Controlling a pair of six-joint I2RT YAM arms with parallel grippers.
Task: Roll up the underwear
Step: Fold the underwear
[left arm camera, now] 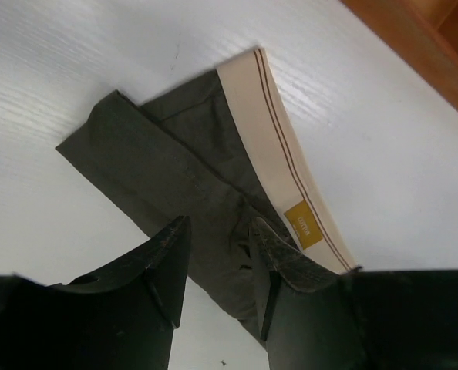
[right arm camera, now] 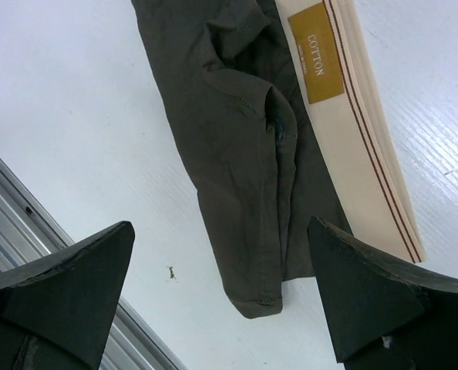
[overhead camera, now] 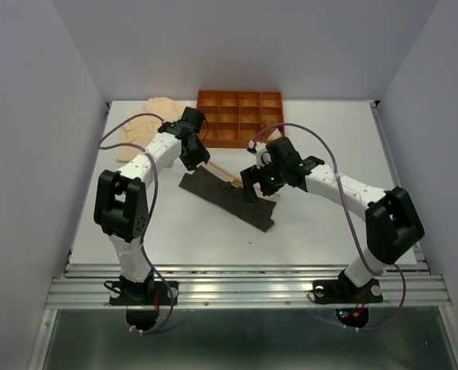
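White table [overhead camera: 329,231], pale walls [overhead camera: 244,46] on three sides, metal rail [overhead camera: 244,289] along the near edge. Dark brief [overhead camera: 225,196] lies mid-table as a folded strip with a cream waistband [left arm camera: 275,146]. Peach brief [overhead camera: 148,123] far left, beside the tray [overhead camera: 240,143]. Left gripper [left arm camera: 217,231] is part-open at the fabric, with no grip seen. Right gripper [right arm camera: 220,227] is wide open and empty.

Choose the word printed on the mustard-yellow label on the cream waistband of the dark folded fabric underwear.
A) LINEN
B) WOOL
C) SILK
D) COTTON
D: in the right wrist view the mustard-yellow label on the cream waistband of the dark folded fabric underwear reads COTTON.
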